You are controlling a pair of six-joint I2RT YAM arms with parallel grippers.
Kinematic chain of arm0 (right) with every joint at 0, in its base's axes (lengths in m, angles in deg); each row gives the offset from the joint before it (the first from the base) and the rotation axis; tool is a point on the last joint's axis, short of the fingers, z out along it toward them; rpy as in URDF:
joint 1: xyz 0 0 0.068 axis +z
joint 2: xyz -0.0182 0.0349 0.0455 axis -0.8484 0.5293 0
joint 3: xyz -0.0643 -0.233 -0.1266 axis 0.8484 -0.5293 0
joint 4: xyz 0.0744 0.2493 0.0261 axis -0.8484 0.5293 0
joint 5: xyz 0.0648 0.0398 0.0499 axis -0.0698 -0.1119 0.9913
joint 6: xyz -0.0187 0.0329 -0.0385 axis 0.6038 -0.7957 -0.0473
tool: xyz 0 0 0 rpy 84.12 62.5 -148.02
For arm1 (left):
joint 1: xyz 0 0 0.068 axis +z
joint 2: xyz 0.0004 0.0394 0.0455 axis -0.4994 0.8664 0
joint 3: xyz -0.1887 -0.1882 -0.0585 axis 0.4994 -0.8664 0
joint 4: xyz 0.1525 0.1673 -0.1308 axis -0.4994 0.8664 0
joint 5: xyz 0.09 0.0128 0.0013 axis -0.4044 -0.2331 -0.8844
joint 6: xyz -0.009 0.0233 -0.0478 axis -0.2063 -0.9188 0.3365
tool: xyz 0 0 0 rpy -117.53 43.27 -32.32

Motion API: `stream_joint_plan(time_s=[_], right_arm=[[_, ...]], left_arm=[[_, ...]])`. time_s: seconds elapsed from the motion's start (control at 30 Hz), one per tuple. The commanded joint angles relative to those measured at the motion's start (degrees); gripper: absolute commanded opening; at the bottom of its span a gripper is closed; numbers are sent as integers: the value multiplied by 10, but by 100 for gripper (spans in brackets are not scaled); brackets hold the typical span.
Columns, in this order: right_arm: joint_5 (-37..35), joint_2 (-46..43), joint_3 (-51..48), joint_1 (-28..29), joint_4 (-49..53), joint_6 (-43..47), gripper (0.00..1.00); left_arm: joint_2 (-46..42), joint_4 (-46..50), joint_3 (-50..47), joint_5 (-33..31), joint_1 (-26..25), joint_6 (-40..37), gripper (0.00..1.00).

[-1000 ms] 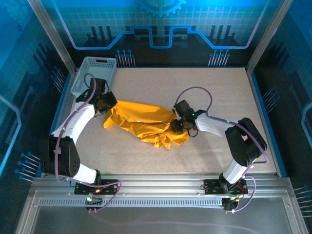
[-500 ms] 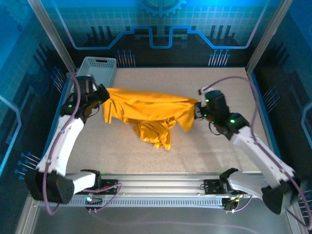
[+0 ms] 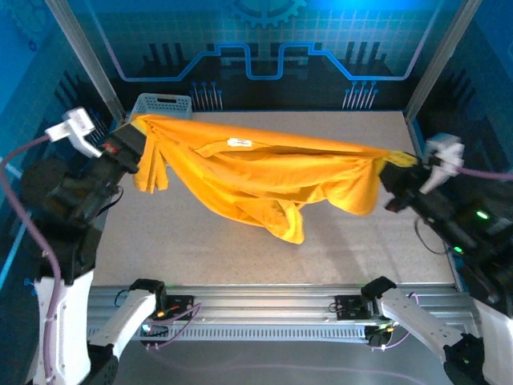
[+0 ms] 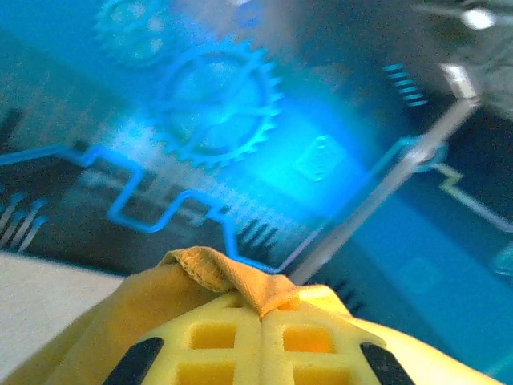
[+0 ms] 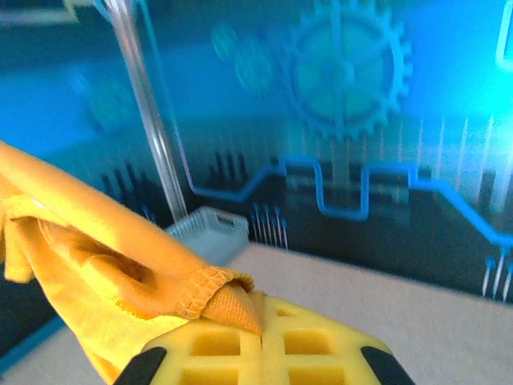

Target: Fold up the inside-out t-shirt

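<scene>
The mustard-yellow inside-out t-shirt [image 3: 264,172] hangs stretched in the air between both arms, sagging to a low point near the table's middle. A white tag [image 3: 239,143] shows near its upper edge. My left gripper [image 3: 138,135] is raised at the far left and shut on one end of the cloth. In the left wrist view its yellow pads [image 4: 240,341] pinch a hemmed fold of the t-shirt [image 4: 210,269]. My right gripper [image 3: 394,165] is raised at the right, shut on the other end. The right wrist view shows a hemmed corner [image 5: 210,290] clamped between the pads [image 5: 296,341].
A light grey lattice basket [image 3: 164,103] stands at the table's back left corner, partly behind the lifted cloth, and appears again in the right wrist view as the basket [image 5: 210,233]. Metal frame posts rise at both back corners. The speckled tabletop [image 3: 240,257] lies below the shirt.
Both arms have risen and spread far apart, lifting the t-shirt off the table and stretching it out. The right gripper closed on the cloth at the start of this.
</scene>
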Motion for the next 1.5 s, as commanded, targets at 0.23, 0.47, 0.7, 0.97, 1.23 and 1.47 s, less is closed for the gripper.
stream_joint_plan(time_s=[0.23, 0.47, 0.7, 0.97, 1.23, 1.47], right_arm=[[-83, 80, 89, -5, 37, 23, 0], [-131, 188, -42, -35, -36, 17, 0], [-37, 332, -176, -151, -180, -44, 0], [35, 555, -80, -200, -220, -40, 0], [-34, 745, 180, -224, -62, -46, 72], [-40, 658, 166, -215, 3, -23, 85]], left_arm=[[37, -44, 26, 34, 7, 27, 0], [188, -28, -55, 18, 3, 8, 0], [376, -96, -109, -33, -6, 4, 0], [610, -66, 39, -35, -9, -5, 7], [783, 137, 326, -111, -4, -44, 80], [678, 232, 311, -235, -40, -121, 91]])
